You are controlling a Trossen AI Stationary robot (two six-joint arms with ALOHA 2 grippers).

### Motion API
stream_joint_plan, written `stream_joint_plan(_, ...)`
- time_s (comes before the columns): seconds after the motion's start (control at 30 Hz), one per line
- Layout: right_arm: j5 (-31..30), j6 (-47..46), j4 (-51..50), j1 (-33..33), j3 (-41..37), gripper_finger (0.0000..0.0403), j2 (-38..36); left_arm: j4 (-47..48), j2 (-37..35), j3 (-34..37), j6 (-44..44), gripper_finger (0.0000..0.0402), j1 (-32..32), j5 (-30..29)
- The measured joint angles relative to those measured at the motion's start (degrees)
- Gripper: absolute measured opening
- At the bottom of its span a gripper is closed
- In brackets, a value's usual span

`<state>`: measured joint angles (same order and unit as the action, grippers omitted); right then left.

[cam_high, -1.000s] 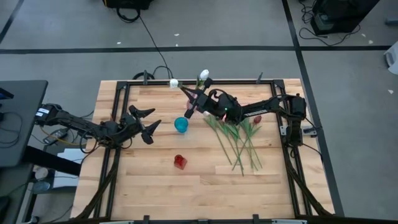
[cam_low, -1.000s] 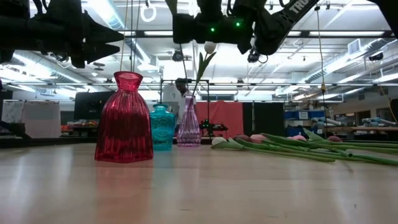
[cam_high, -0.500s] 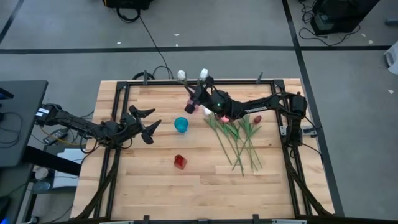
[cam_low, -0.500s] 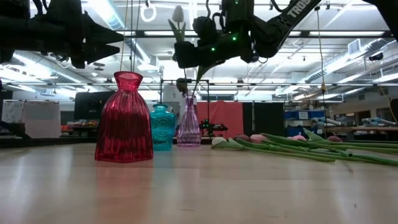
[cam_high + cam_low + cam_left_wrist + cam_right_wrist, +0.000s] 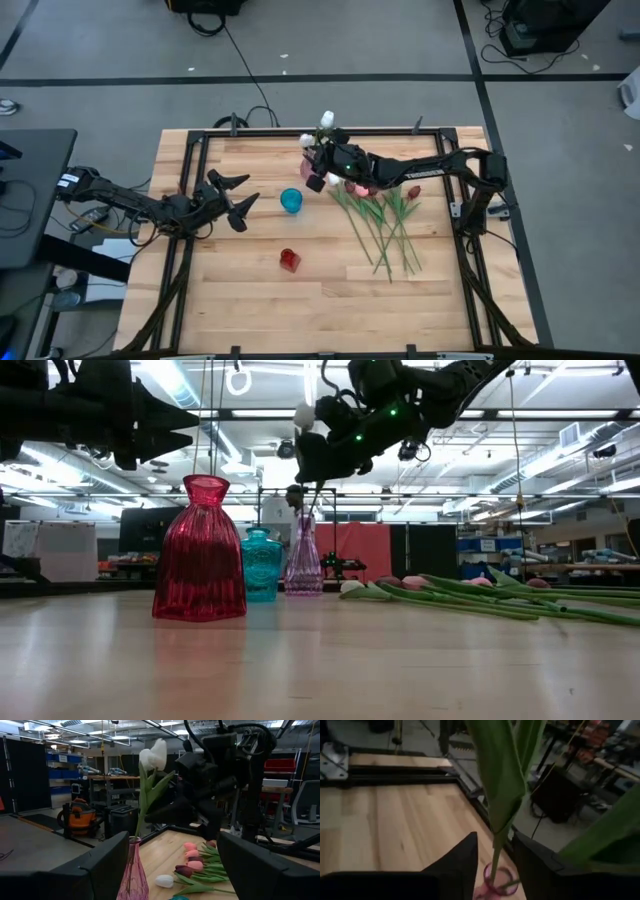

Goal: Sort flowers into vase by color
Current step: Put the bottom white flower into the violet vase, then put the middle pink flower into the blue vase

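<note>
White tulip [image 5: 154, 756], being released by the right gripper [image 5: 492, 862] fingers, has swung upright over the pink vase [image 5: 132, 872], stem entering its mouth; left gripper [image 5: 236, 197] waits, fingers wide.

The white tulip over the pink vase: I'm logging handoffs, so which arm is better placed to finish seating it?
Right. The right gripper is releasing the white tulip with its stem in the pink vase; the left gripper waits apart.

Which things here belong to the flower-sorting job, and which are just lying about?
Belonging to the job:
- white tulip in the pink vase
- pink vase
- blue vase
- red vase
- tulips lying on the table
- left tool, waiting

Lying about:
- black cable on the floor
- orange vacuum behind
</note>
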<state>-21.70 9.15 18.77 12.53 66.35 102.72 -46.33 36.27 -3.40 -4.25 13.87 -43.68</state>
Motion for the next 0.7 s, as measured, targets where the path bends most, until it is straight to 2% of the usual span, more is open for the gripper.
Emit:
stream_joint_plan(0.23, 3.0, -3.5, -13.0, -1.0, 0.0, 0.0159, -3.3, 0.0, 0.0, 0.0, 0.0, 0.0307, 0.0, 0.0)
stream_joint_plan(0.7, 12.8, -24.9, -45.1, -3.9, 0.0, 0.0158, -4.1, 0.0, 0.0, 0.0, 0.0, 0.0307, 0.0, 0.0)
